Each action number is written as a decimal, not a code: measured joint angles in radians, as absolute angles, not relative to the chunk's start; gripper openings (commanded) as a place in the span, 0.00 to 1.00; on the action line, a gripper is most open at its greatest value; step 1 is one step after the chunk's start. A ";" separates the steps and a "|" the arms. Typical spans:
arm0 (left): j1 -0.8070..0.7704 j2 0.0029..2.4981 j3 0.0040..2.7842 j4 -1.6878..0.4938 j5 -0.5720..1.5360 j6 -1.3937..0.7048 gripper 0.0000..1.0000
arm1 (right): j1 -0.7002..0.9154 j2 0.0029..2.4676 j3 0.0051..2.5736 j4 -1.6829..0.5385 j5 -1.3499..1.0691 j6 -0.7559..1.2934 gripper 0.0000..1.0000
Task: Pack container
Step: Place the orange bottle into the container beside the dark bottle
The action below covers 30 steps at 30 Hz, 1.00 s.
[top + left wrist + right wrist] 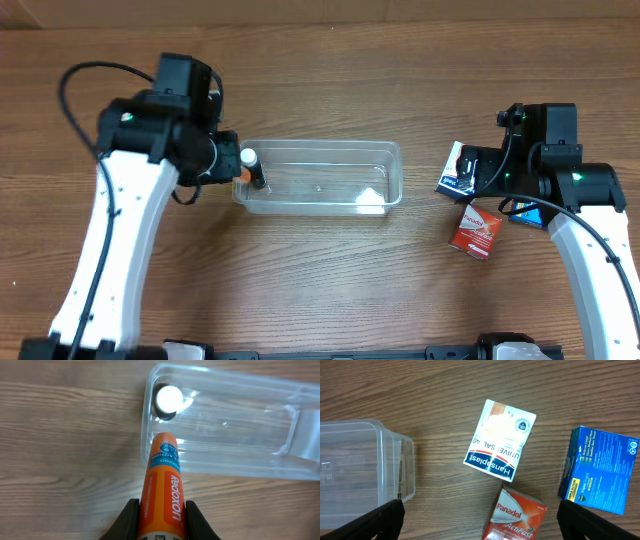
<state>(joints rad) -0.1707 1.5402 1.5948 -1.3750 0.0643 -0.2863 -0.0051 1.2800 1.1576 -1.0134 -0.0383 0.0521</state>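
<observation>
The clear plastic container [320, 178] lies mid-table, long side left to right, and also shows in the left wrist view [220, 425]. A small dark bottle with a white cap [252, 166] stands in its left end [169, 399]. My left gripper [161, 515] is shut on an orange Redoxon tube [162, 487], whose tip is over the container's left rim. My right gripper [477, 520] is open and empty, over a red Panadol box [515, 515], a white Hansaplast box [499, 441] and a blue VapoDrops box [600, 470].
The container's right end [365, 470] shows at the left of the right wrist view. The three boxes lie close together right of the container [475, 230]. Bare wooden table surrounds everything.
</observation>
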 measured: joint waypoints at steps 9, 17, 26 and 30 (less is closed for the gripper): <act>-0.171 1.676 1.507 -1.267 0.064 -0.286 0.07 | -0.005 1.280 1.158 -1.014 -0.044 0.052 1.00; -0.188 1.731 1.507 -1.249 0.065 -0.286 0.15 | -0.005 1.280 1.158 -1.013 -0.045 0.052 1.00; -0.213 1.799 1.507 -1.253 0.067 -0.287 0.44 | -0.005 1.280 1.158 -1.014 -0.045 0.052 1.00; -0.213 1.804 1.507 -1.254 0.068 -0.290 0.50 | -0.005 1.280 1.158 -1.013 -0.045 0.052 1.00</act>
<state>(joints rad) -0.2131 1.8042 1.5066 -1.2537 0.0677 -0.2905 -0.0051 1.2800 1.1576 -1.0134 -0.0448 0.0525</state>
